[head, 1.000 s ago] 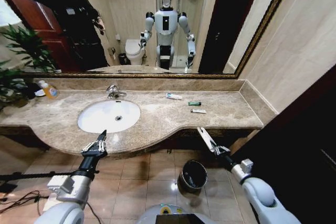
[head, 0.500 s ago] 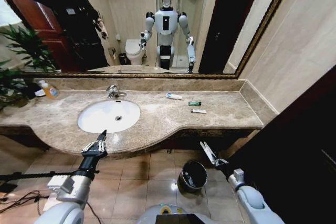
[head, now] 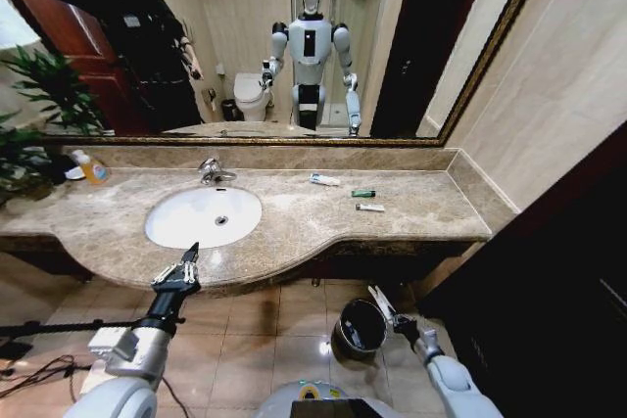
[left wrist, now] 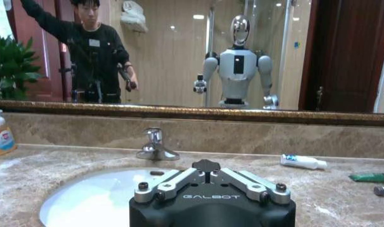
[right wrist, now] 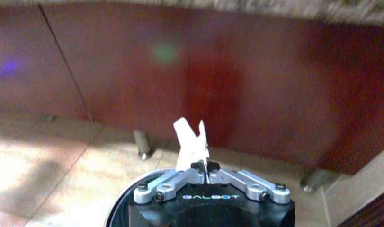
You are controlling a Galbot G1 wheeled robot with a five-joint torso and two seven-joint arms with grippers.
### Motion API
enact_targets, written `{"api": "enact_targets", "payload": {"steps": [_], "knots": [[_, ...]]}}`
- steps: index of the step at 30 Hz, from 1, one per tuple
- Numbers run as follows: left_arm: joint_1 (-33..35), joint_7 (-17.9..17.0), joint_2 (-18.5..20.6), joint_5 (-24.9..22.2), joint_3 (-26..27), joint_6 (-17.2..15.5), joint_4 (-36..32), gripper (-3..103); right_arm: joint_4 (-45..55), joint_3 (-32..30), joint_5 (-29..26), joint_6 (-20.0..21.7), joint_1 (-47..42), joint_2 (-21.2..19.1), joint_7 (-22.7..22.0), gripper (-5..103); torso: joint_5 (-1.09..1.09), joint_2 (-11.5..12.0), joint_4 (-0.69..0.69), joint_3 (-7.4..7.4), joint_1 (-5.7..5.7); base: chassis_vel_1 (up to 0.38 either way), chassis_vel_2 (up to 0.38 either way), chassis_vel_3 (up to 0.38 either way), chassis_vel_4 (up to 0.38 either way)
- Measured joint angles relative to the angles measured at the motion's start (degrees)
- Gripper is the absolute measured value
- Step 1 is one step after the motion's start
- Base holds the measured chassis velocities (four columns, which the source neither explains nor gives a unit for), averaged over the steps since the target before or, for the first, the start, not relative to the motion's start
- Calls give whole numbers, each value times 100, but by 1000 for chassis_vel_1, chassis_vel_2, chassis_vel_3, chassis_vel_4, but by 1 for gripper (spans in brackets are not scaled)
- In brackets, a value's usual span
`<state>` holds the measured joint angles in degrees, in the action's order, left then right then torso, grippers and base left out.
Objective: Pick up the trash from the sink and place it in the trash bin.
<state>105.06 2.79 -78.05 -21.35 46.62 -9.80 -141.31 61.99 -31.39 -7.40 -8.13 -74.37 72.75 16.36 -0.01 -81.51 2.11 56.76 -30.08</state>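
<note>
Right end effector [head: 377, 299]: down low, below the bench edge, right over the bin's rim on its right side. In the right wrist view [right wrist: 192, 137] the fingers are pinched together on a white paper scrap [right wrist: 189, 142] that sticks up past the tips.

Left end effector [head: 183, 266]: hanging in front of the bench, just short of the sink's front edge. In the left wrist view [left wrist: 206, 166] the fingers are folded tight together, nothing between them.

Bin [head: 359, 329]: on the tiled floor under the bench, right of the sink, dark with a shiny rim. Something pale lies inside; what it is cannot be told.

Sink [head: 186, 227]: white oval bowl set in the bench, small drain [head: 221, 220] in the middle, bowl looks bare around it.

Tap [head: 212, 171]: chrome, at the back rim of the sink, against the mirror side.

Trash on the bench: three bits right of the sink, well apart from the bowl. White-and-blue tube [head: 324, 180] nearest the mirror, green packet [head: 363, 193] beyond it to the right, a second white tube [head: 370, 208] just in front of the packet.

Soap bottle [head: 92, 168]: orange-yellow, upright at the far left of the bench by the plant [head: 29, 124].

Bench [head: 294, 232]: brown marble, curved front.
</note>
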Motion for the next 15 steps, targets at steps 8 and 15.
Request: {"api": "enact_targets", "payload": {"steps": [8, 15], "knots": [[0, 0, 0, 0, 0, 0, 0, 0, -845, -11, 467, -297, 307, 398, 3, 0, 0, 0, 0, 0, 0, 0, 0, 0, 0], [0, 0, 0, 0, 0, 0, 0, 0, -1397, -29, 557, -435, 587, 613, -124, 0, 2, 0, 0, 0, 0, 0, 0, 0, 0]]}}
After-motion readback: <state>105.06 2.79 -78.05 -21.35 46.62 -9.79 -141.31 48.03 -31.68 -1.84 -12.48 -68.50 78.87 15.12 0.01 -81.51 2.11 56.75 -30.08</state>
